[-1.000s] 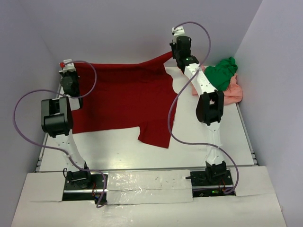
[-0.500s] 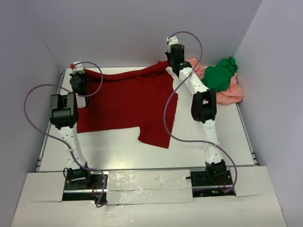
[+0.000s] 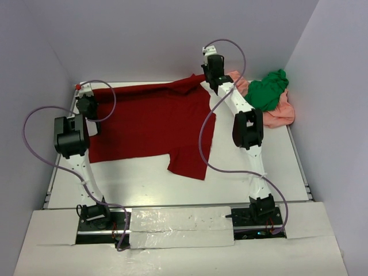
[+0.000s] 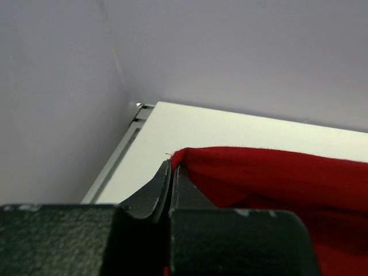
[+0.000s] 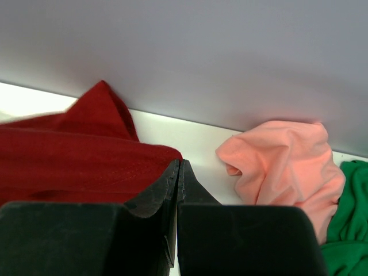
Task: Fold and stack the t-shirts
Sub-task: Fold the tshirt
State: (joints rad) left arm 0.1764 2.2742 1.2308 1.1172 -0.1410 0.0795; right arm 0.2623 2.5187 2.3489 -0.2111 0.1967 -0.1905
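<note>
The dark red t-shirt [image 3: 149, 123] lies spread over the left and middle of the table. My left gripper [image 3: 92, 92] is shut on its far left corner; in the left wrist view the red cloth [image 4: 276, 172] is pinched at the tips of that gripper [image 4: 172, 164]. At the far right corner of the shirt my right gripper [image 3: 206, 80] is shut, and the red cloth [image 5: 69, 161] ends at this gripper's tips [image 5: 179, 162]. The green t-shirt [image 3: 267, 91] lies crumpled on the salmon-pink one [image 3: 279, 114] at the far right; the right wrist view shows both, pink [image 5: 282, 167] and green [image 5: 351, 230].
Grey walls close in the table [image 3: 132, 184] at the back and on both sides. The left gripper is close to the table's far left corner [image 4: 141, 109]. A purple cable loops from each arm.
The right gripper has moved left and down, bringing the raised shirt corner lower. The left gripper has gone down and then left, pulling the shirt's far edge straight.
</note>
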